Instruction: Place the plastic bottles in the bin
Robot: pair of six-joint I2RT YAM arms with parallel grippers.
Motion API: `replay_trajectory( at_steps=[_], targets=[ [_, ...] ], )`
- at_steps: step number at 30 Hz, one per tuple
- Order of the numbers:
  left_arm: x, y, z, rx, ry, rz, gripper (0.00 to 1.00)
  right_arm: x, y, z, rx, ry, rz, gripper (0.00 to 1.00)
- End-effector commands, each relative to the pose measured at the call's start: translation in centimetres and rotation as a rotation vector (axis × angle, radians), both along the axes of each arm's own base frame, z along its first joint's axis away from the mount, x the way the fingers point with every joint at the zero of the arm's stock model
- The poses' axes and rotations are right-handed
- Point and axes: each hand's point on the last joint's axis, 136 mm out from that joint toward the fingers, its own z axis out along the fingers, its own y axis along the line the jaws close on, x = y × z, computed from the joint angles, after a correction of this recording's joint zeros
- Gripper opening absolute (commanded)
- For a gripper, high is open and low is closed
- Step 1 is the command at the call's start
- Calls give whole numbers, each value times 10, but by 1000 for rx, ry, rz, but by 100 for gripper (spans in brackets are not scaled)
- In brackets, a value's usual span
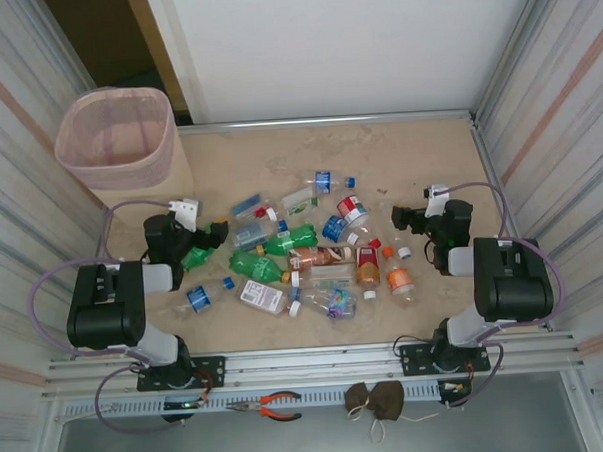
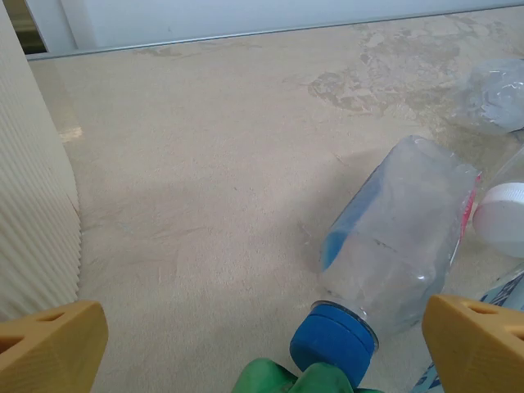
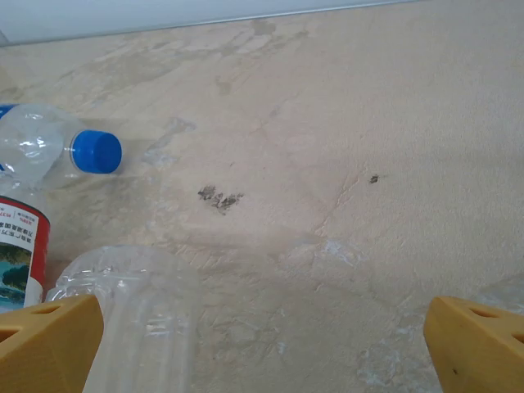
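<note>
Your L gripper (image 1: 218, 234) & R gripper (image 1: 399, 220): wide open, empty; bottles (image 1: 318, 255) strewn on desk (image 1: 419, 156).
L frames a blue-cap bottle (image 2: 401, 229), prob. since bin (image 1: 119, 166), upper left, is its side.

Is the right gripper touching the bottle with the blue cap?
Apart. Right wrist view: bare table lies between the blue-capped bottle and the open right gripper.

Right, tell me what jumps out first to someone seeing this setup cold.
A jumble of the plastic bottles, clear, green and orange-brown with bright caps and labels, lies scattered across the middle of the table. The bin, pale pink and seemingly empty, stands at the far left corner. The left gripper and right gripper flank the pile, jaws open and holding nothing.
</note>
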Motion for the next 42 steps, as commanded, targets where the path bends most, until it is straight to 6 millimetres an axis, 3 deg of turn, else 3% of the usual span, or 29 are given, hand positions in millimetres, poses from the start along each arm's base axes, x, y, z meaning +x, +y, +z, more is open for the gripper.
replay_trajectory(
  at_steps=[1, 33, 42],
  targets=[
    [-2, -1, 6, 8, -32, -19, 99, 0, 2, 3, -9, -20, 19, 99],
    [-2, 0, 6, 8, -34, -15, 99, -1, 0, 4, 5, -24, 17, 99],
    [-1, 14, 17, 6, -30, 81, 99, 2, -10, 28, 10, 10, -39, 99]
  ],
)
